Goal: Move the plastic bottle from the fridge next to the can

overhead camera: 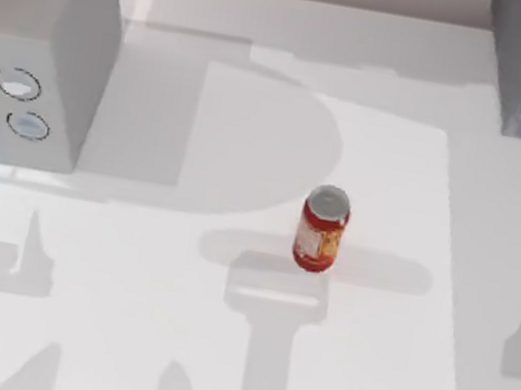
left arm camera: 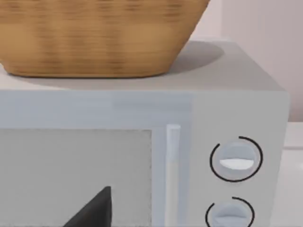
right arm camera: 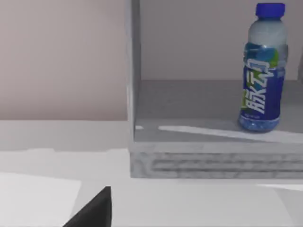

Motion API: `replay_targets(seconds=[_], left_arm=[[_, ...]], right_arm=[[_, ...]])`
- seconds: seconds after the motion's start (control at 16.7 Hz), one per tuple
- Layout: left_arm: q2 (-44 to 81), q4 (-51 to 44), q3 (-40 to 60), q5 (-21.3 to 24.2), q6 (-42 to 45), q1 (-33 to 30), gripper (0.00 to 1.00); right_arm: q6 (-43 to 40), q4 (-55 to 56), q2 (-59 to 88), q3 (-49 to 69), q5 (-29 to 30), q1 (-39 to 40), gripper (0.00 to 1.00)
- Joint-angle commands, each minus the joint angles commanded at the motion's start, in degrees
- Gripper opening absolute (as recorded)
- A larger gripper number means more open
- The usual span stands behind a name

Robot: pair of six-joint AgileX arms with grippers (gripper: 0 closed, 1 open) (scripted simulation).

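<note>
A: Where is the plastic bottle (right arm camera: 263, 71)?

B: Upright on the floor of the fridge (right arm camera: 199, 101), which stands open. The right wrist view looks straight in: blue cap up, blue-and-green label facing out, the bottle well toward one side of the compartment, away from the front post of the frame.

A: And the fridge itself?

B: At the far right corner of the table (overhead camera: 440, 315) in the top view, a grey box cut off by the frame edge.

A: The can (overhead camera: 322, 228)?

B: Standing upright near the middle of the table, red with a silver top, well apart from the fridge and from the white box with two dials (overhead camera: 37, 68) at the far left.

A: What are the pincers doing?

B: I cannot tell whether either is open or closed. A dark finger (right arm camera: 92, 210) edges into the right wrist view, short of the fridge. The left wrist view has a like dark finger (left arm camera: 92, 210) before the dialled white box, which carries a wicker basket (left arm camera: 97, 35) on top.
</note>
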Motion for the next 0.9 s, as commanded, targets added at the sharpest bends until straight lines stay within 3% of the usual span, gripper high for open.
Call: replay_targets(seconds=[0.42, 0.9], left_arm=[[0.0, 0.0, 0.0, 0.0, 0.0, 0.0, 1.00], [0.0, 0.0, 0.0, 0.0, 0.0, 0.0, 1.00]], right_arm=[[0.1, 6.9, 9.0, 6.0, -1.2, -1.8, 1.00], [0.2, 30.8, 53.1, 26.7, -6.8, -7.7, 1.00]])
